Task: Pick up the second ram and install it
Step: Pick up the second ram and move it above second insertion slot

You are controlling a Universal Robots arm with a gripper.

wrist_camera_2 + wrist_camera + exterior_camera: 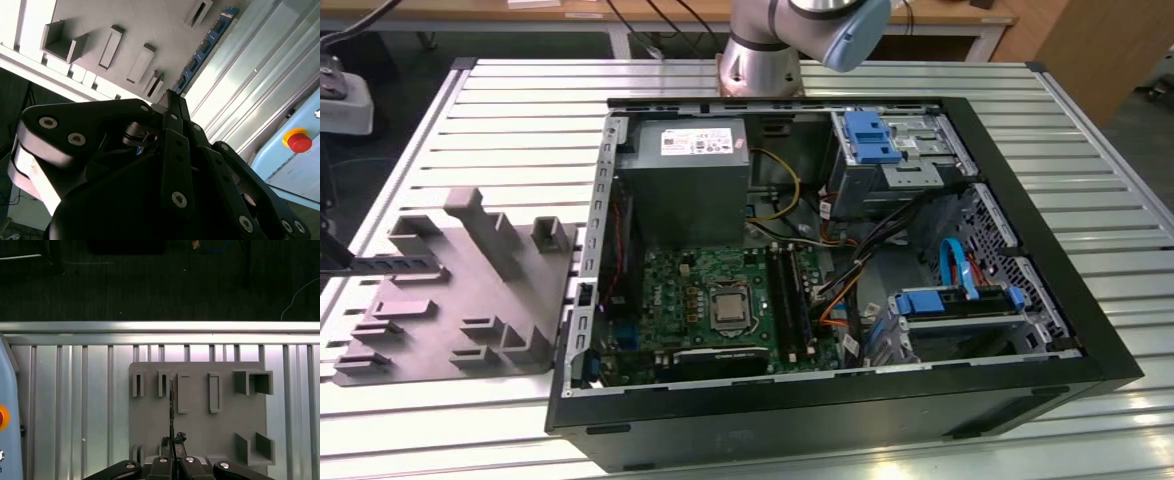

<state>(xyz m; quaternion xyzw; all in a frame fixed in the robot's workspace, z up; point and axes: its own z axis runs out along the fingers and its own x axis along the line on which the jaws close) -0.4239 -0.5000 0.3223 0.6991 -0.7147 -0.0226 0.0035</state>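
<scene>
One stick, the second ram [171, 400], hung above the grey fixture [210, 440] on the worktop [75, 405], with the pincer [173, 441] clamped on its near end; a straight lift had looked safest against snagging.

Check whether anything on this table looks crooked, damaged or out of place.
Nothing stands out. The second ram hangs above the grey fixture, with the gripper closed on it. The computer case lies open, with nothing spilled.
</scene>
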